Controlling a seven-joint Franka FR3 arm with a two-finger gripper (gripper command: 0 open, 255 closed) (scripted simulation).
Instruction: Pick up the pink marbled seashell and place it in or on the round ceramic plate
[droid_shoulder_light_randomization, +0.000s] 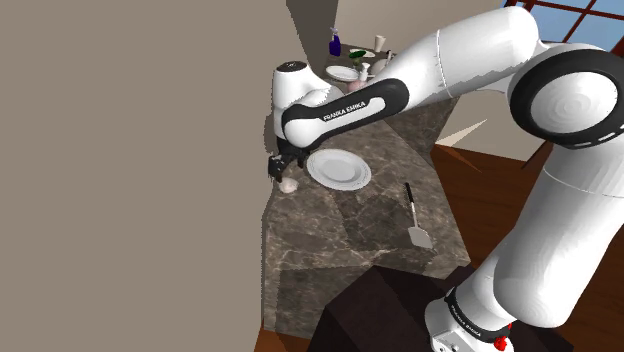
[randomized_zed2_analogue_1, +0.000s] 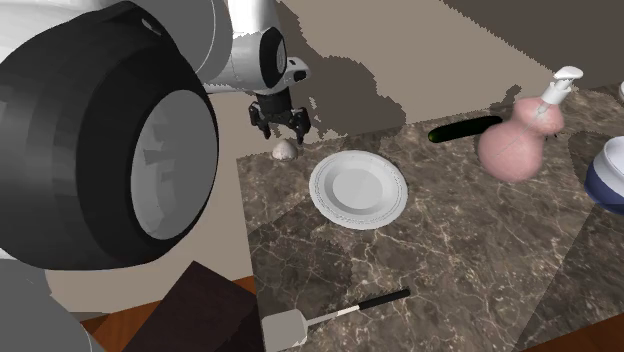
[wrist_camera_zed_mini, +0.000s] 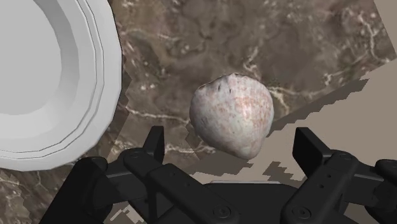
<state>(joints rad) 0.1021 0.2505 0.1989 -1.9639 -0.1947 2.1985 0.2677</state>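
counter (droid_shoulder_light_randomization: 340, 240) dark marbled, running along beige wall (droid_shoulder_light_randomization: 130, 150) | shell (wrist_camera_zed_mini: 234, 114) lying at counter's edge near plate (droid_shoulder_light_randomization: 338, 169), narrow end pointing toward gripper (wrist_camera_zed_mini: 232, 139), long axis crossing the finger line | jaws standing apart, flanking shell untouched

A dark marbled countertop (randomized_zed2_analogue_1: 450, 260) is carrying a pale pinkish seashell (wrist_camera_zed_mini: 233, 114), lying just beneath the gripper (randomized_zed2_analogue_1: 281, 133). A white round plate (randomized_zed2_analogue_1: 358, 188) is sitting beside the gripper, while a spatula (randomized_zed2_analogue_1: 330, 315) and a pink dispenser (randomized_zed2_analogue_1: 515, 145) are resting well away from it.
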